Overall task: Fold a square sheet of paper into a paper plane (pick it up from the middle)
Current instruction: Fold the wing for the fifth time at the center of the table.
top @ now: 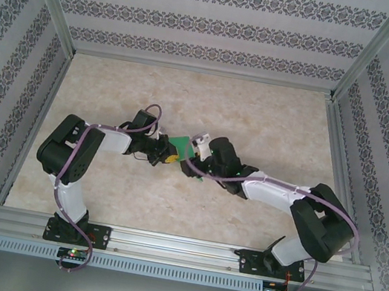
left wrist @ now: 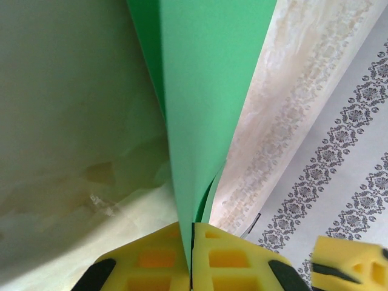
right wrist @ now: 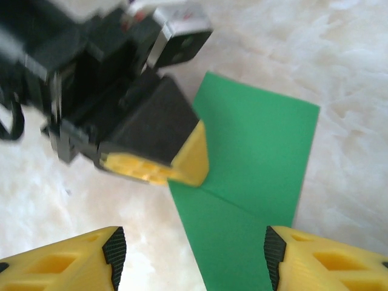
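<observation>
Left claw (left wrist: 191,245) is clamped tight on the green paper (left wrist: 206,91). Its yellow fingers (left wrist: 151,257) press together at bottom centre, with the paper pinched in the seam. The paper is folded, two layers showing just above the grip, and it rises and widens to the top edge. Marbled bench (left wrist: 297,103) behind on the right, blurry pale surface on the left. Patterned wall (left wrist: 354,176) far right. Second yellow pad (left wrist: 348,267) in the bottom right corner, apart from the claw.

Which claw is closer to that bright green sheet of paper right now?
Left. The left claw is shut on the bright green sheet of paper, pinching its edge; the right claw hangs open just short of it, not gripping.
</observation>
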You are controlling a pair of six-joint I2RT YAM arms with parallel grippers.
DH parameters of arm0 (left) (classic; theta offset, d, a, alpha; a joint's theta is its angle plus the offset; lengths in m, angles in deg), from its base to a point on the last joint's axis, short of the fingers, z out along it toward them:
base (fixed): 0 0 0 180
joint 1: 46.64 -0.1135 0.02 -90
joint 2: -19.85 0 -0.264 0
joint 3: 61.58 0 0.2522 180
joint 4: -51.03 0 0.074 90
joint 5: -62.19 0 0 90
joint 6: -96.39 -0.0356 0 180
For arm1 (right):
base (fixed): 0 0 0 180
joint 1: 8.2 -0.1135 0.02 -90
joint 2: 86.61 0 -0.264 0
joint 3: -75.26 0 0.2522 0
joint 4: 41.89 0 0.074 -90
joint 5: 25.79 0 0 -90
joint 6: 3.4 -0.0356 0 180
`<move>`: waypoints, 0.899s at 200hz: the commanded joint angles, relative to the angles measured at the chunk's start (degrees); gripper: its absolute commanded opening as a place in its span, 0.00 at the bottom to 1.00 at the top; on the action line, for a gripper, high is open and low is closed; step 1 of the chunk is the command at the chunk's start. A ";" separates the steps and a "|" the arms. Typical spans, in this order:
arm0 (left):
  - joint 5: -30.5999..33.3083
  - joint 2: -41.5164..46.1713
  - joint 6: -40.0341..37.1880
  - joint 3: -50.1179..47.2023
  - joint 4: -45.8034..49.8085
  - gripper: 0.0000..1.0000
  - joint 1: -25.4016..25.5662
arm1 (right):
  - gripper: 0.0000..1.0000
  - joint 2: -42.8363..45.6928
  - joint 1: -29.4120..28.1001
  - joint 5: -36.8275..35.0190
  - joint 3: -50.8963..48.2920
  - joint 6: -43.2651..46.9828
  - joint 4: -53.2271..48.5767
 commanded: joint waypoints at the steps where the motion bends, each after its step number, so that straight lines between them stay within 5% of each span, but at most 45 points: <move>1: -0.62 0.57 -1.17 1.10 1.78 0.08 0.75 | 0.64 -2.73 -2.61 -6.30 0.04 12.65 2.24; 43: -0.66 0.74 -1.09 1.48 2.35 0.08 0.78 | 0.60 -9.41 -6.08 -12.57 1.60 19.14 3.93; 180: -0.68 1.34 -1.56 1.86 3.72 0.08 0.83 | 0.44 -15.39 -6.30 -17.21 0.67 25.95 11.25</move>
